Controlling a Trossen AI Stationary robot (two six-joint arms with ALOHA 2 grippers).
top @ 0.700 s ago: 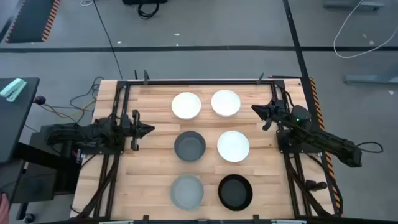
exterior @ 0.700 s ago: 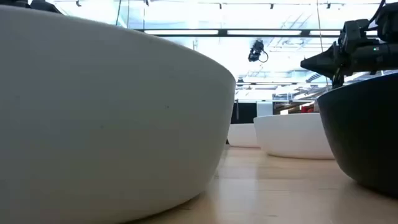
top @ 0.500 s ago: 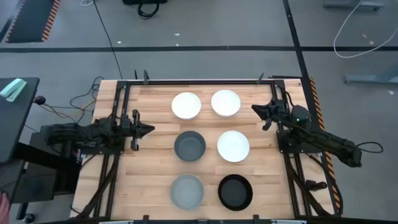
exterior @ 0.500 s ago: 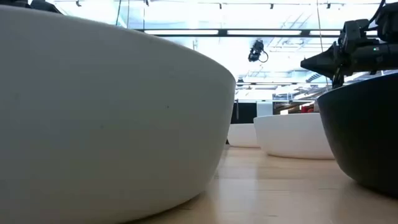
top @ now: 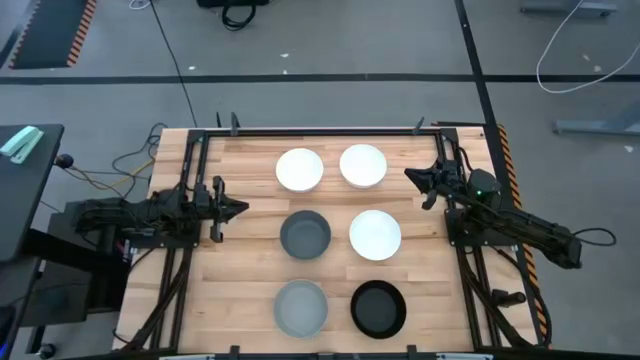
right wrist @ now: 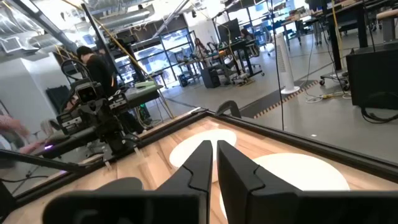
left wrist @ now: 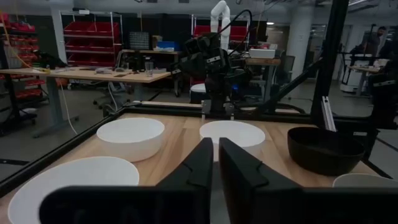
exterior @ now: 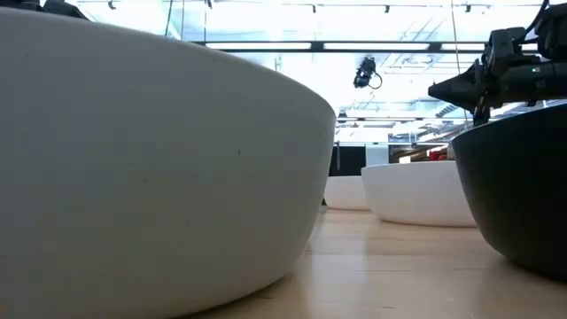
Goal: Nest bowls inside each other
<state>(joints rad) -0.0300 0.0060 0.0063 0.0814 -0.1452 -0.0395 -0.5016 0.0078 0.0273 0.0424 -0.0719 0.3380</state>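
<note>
Six bowls stand apart on the wooden table in two columns, each on its own base. In the high view there are two white bowls at the far side, a dark grey bowl and a third white bowl in the middle, and a light grey bowl and a black bowl at the near side. My left gripper hovers left of the dark grey bowl with its fingers shut. My right gripper hovers right of the far white bowl, also shut. Neither touches a bowl.
A dark metal frame runs around the table's far edge and sides. The low view is filled by the light grey bowl and the black bowl. A person stands in the room beyond the table.
</note>
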